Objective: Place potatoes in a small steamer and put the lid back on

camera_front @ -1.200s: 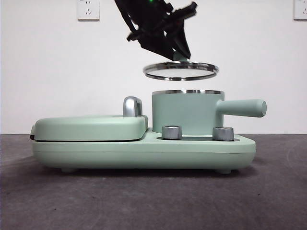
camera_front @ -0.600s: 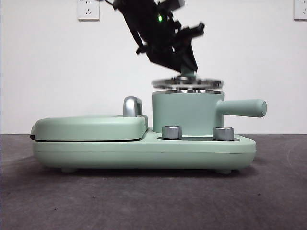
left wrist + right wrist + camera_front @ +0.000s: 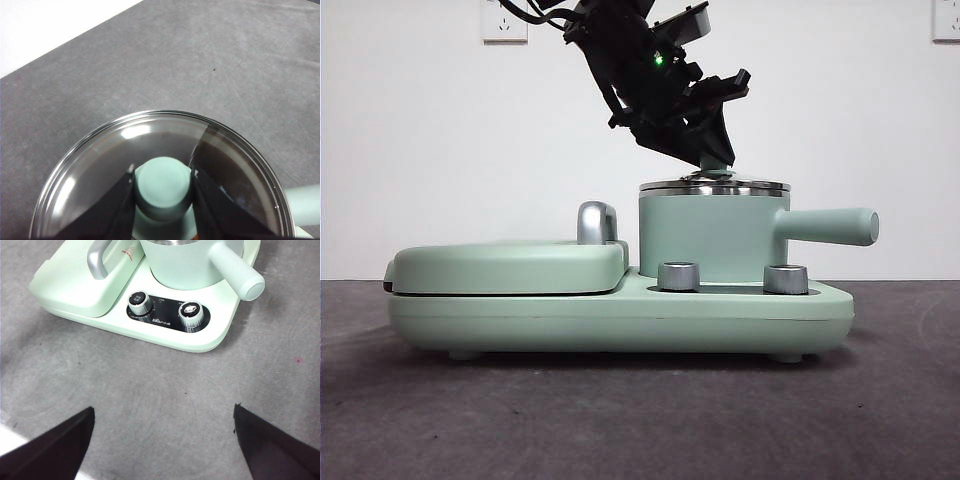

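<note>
A white wall with sockets backs a dark grey table (image 3: 620, 420), on which a mint-green cooker base (image 3: 620, 315) stands with two steel dials and a flat grill cover (image 3: 505, 265) at one side. In the front view the small steamer (image 3: 710, 235), a mint-green cylinder with a steel rim, sits upright on that base, its straight rounded handle lying level and pointing away from the grill cover. The lid (image 3: 713, 185) lies flat on the rim, and the left gripper (image 3: 715, 160) reaches down from above onto its knob. In the left wrist view the lid (image 3: 160, 165) is a glass disc with a steel rim, and the left gripper (image 3: 162, 187) is clamped on the mint-green knob, one jaw on either side. In the right wrist view the right gripper (image 3: 162, 440) hangs spread wide over bare table, well apart from the steamer (image 3: 185, 265); no potato can be seen
</note>
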